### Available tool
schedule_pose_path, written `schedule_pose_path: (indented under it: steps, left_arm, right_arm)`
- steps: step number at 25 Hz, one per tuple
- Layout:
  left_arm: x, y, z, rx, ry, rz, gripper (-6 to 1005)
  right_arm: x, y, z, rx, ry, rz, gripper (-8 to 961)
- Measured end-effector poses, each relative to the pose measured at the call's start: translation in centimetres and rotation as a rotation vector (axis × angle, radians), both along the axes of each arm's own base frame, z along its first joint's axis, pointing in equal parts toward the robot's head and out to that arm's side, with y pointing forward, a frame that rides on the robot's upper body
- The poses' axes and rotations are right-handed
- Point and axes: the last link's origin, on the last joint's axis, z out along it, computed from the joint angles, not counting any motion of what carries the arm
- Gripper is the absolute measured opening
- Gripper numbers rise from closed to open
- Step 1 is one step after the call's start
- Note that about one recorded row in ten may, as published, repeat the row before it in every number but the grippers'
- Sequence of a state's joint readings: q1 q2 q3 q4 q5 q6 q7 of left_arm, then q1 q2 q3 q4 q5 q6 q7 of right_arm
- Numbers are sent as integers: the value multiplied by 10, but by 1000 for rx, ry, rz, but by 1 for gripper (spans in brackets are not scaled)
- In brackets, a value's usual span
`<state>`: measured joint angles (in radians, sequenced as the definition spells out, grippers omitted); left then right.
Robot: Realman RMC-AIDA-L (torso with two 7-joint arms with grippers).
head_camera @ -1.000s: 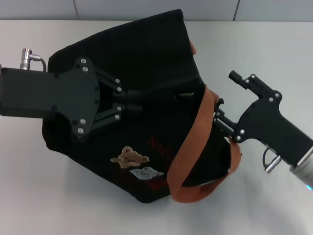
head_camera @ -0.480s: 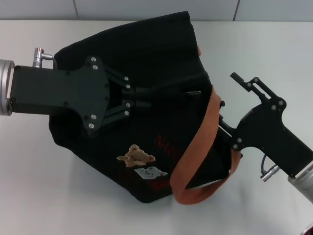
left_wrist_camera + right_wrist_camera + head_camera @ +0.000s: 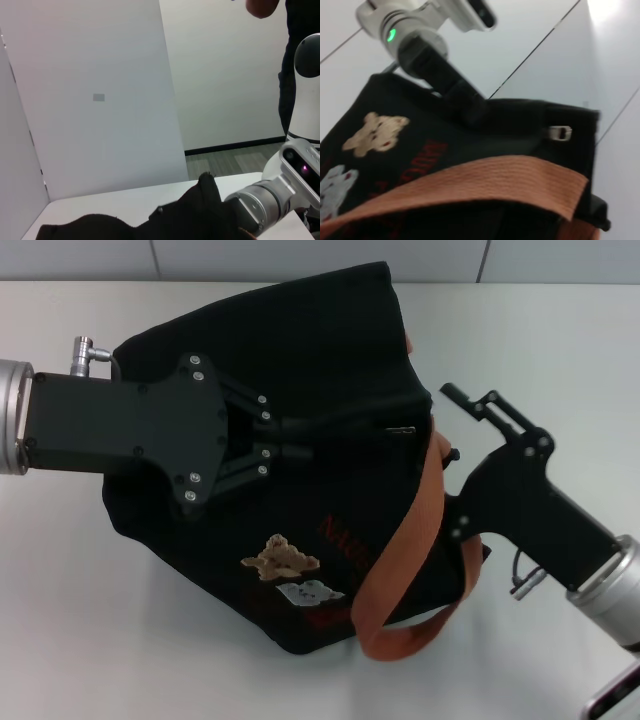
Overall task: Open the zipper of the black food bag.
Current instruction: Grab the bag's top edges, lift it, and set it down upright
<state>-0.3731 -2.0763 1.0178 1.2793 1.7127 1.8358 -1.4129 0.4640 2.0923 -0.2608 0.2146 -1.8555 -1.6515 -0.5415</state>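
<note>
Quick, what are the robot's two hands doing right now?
Left hand: shut, pinching the bag fabric near the zipper.
Right hand: at the bag's end; cannot tell.

white desk (image 3: 560, 360); white wall panels (image 3: 95, 100) behind its far edge, grey floor (image 3: 235, 162), black baseboard (image 3: 230, 146).

Lighting's pretty even and bright from overhead. The white table (image 3: 90, 620) looks flat, with only a soft faint shadow hugging the black food bag (image 3: 300, 360), whose fabric swallows nearly all detail. The right wrist view is smeared, the orange strap (image 3: 485, 185) near the lens is soft, and there's glare above the bag.
</note>
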Motion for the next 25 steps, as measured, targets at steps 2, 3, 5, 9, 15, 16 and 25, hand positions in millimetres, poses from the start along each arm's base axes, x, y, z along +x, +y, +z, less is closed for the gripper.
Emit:
schedule_pose_path:
  steps: [2, 3, 5, 9, 15, 16, 25]
  left_arm:
    - [1, 0, 0, -1, -1, -2, 101]
    - [1, 1, 0, -1, -1, -3, 101]
    - [2, 1, -1, -1, -1, -4, 101]
    - [2, 1, -1, -2, -1, -7, 101]
    - [3, 1, -3, -11, -4, -9, 101]
    - [3, 1, -3, -12, -4, -8, 101]
    - [3, 2, -3, -12, -5, -7, 101]
  right_arm:
    - [-2, 0, -4, 16, -22, 7, 668]
    - [-3, -1, -5, 21, -30, 10, 668]
    - [-5, -1, -7, 27, -37, 15, 668]
    - [-8, 1, -7, 30, -33, 19, 668]
    - [-13, 6, -7, 39, -13, 19, 667]
    - [-14, 6, -7, 42, -9, 16, 666]
    - [-16, 10, -4, 57, 22, -1, 661]
